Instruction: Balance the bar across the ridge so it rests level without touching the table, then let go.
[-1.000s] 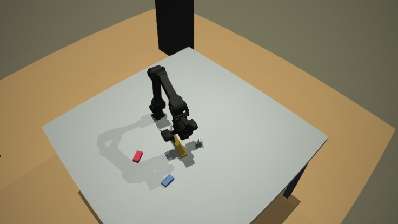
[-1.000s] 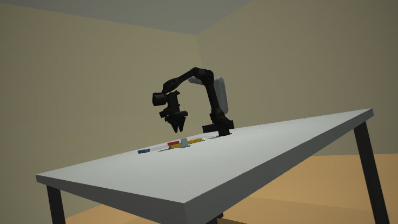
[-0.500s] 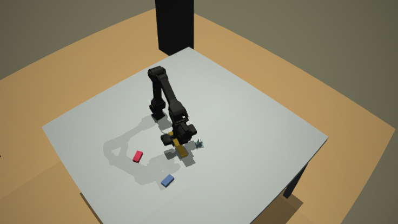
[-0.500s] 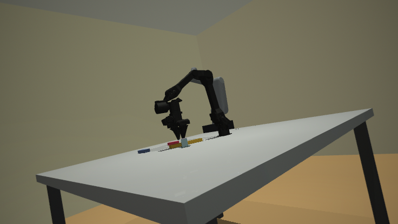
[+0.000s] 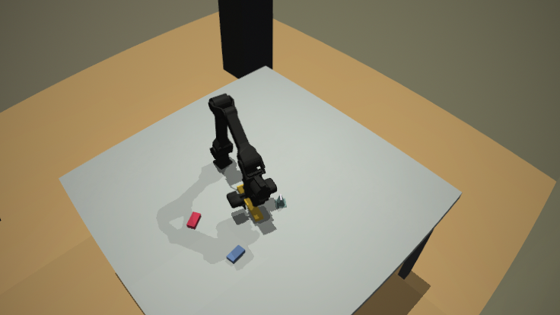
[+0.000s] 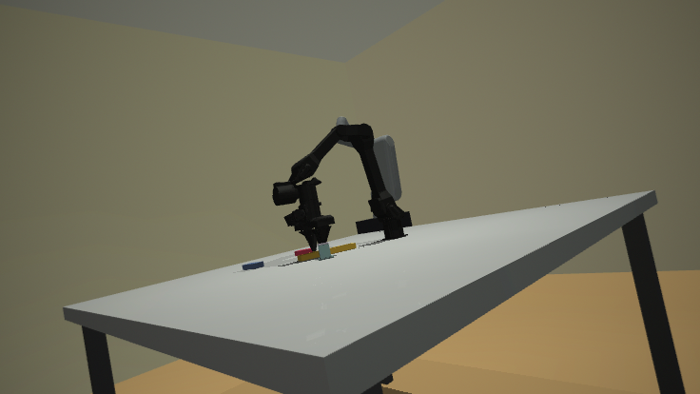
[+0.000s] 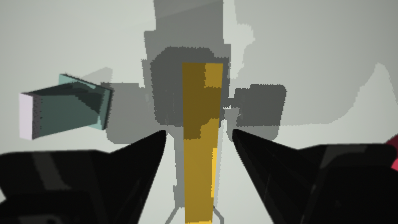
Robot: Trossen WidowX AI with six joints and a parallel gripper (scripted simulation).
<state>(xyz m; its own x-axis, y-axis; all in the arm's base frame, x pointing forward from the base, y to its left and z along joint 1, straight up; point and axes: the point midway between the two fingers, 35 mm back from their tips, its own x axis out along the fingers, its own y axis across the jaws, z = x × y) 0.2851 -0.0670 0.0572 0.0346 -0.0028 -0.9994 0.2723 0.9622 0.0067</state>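
Note:
The long yellow bar (image 5: 256,213) (image 6: 343,248) (image 7: 201,165) lies on the table, its middle partly hidden by the arm in the top view. My gripper (image 6: 318,247) (image 7: 199,134) is open and points down just above the bar. In the wrist view one fingertip is on each side of the bar, with a gap on both sides. The small teal ridge (image 5: 281,202) (image 6: 324,251) (image 7: 70,107) stands on the table beside the bar, at the left in the wrist view, with nothing on it.
A red block (image 5: 193,220) (image 6: 302,252) lies on the table to one side of the bar, its edge showing at the right of the wrist view. A blue block (image 5: 235,253) (image 6: 253,265) lies beyond the bar's far end. The table (image 5: 332,164) (image 6: 391,284) carries the arm's base.

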